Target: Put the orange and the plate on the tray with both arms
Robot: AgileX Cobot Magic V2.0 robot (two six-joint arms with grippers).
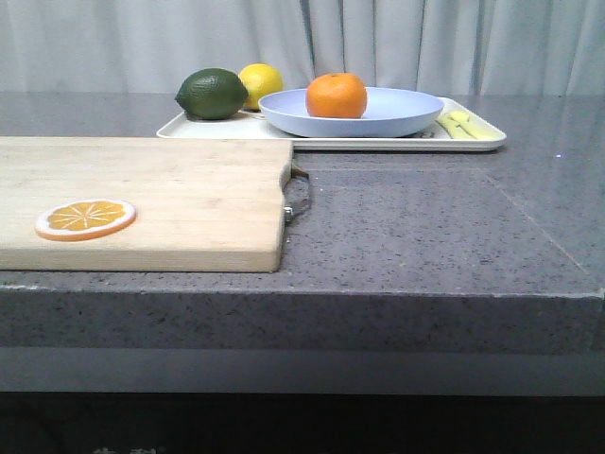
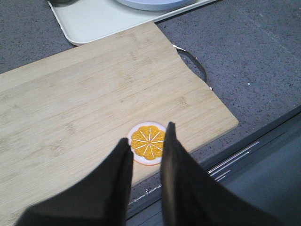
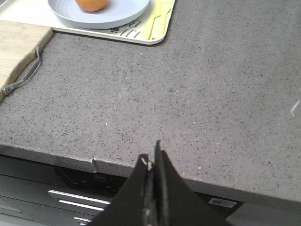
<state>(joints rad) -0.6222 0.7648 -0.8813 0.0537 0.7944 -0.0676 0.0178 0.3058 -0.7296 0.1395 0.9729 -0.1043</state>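
The orange (image 1: 337,96) sits in the plate (image 1: 352,113), and the plate rests on the tray (image 1: 331,137) at the far side of the counter (image 1: 425,227), well apart from both my hands. My left gripper (image 2: 146,149) hangs over the near edge of the wooden cutting board (image 2: 94,103), its two dark fingers parted by a narrow gap and holding nothing; through that gap I see the flat orange slice (image 2: 147,143) lying on the board just under the fingertips. My right gripper (image 3: 154,162) hovers over the front edge of the counter, pointing toward the tray, its fingers pressed together on nothing. In the right wrist view the plate with the orange is far off, beside pale yellow cutlery (image 3: 157,19) on the tray. On the tray's other end lie a dark green avocado (image 1: 212,94) and a yellow lemon (image 1: 262,83), just beside the plate.
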